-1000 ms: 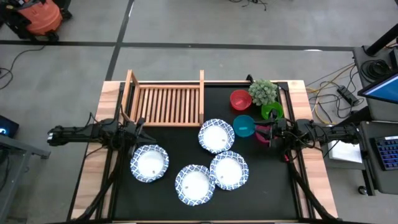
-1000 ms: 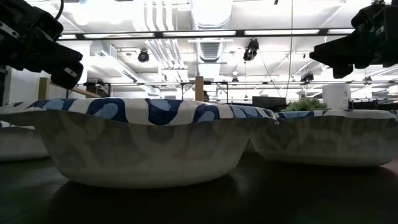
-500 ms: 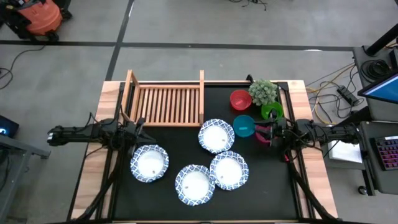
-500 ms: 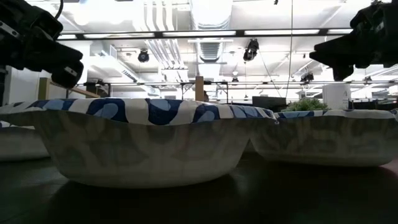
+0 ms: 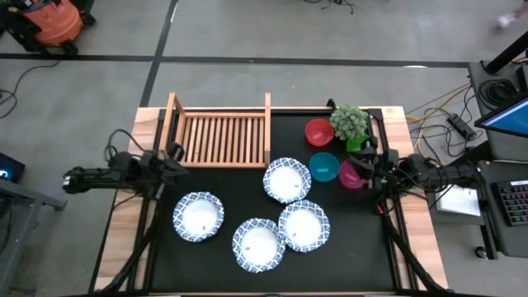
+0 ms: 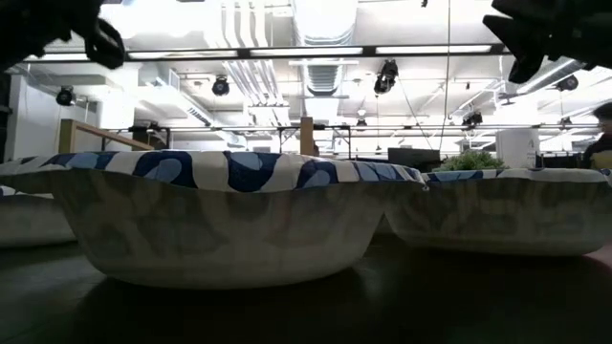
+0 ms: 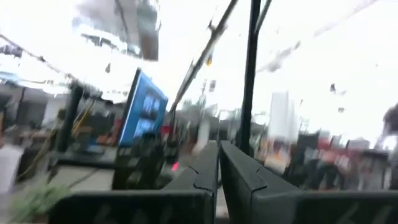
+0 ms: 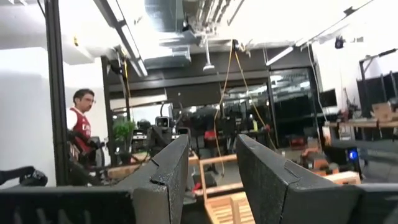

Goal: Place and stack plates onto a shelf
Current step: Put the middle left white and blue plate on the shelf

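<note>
Four blue-rimmed plates lie flat on the black tabletop: one near the middle, one to the left, two near the front edge. The wooden slatted shelf stands at the far left with nothing on it. My left gripper hovers by the shelf's near left corner with its fingers shut. My right gripper hovers above the bowls at the table's right, open. Both wrist views look out into the room. In the low view a plate fills the foreground.
A red bowl, a teal bowl, a pink bowl and a green bowl cluster on the right beside a small green plant. A person stands in the room beyond. Bare black tabletop lies between shelf and plates.
Both grippers have risen, nearly leaving the top of the low view. My left arm has folded upward, drawing its gripper a little toward the table's left and far edges. My right gripper has lifted and pulled slightly right, uncovering the pink bowl. The plates have stayed put.
</note>
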Action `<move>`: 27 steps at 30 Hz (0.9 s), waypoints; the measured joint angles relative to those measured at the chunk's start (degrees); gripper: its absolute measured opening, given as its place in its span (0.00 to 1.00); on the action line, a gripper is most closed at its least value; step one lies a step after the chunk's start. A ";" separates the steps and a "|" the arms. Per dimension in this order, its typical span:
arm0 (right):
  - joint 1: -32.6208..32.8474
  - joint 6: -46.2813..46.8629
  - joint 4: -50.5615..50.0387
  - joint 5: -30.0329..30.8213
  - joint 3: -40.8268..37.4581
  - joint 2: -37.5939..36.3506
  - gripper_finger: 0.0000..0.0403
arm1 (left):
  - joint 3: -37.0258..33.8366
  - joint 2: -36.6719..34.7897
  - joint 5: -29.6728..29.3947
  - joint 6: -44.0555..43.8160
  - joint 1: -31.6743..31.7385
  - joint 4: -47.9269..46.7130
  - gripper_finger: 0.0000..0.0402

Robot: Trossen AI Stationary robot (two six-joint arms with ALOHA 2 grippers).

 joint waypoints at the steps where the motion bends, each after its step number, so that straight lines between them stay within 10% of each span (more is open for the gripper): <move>1: 0.00 -0.35 1.40 0.02 0.00 0.72 0.31 | 0.00 0.00 0.00 -1.55 0.00 1.81 0.00; 18: 0.00 -15.45 5.47 2.25 11.42 13.12 0.31 | 0.02 0.93 -6.47 -4.59 0.06 7.70 0.00; 23: -0.01 -13.70 -4.13 9.61 16.60 16.23 0.31 | 0.34 4.40 -24.24 -13.74 0.16 4.54 0.00; 27: 0.00 -10.86 -10.33 12.65 19.48 17.99 0.31 | 3.94 9.55 -25.97 -21.02 0.09 -6.63 0.00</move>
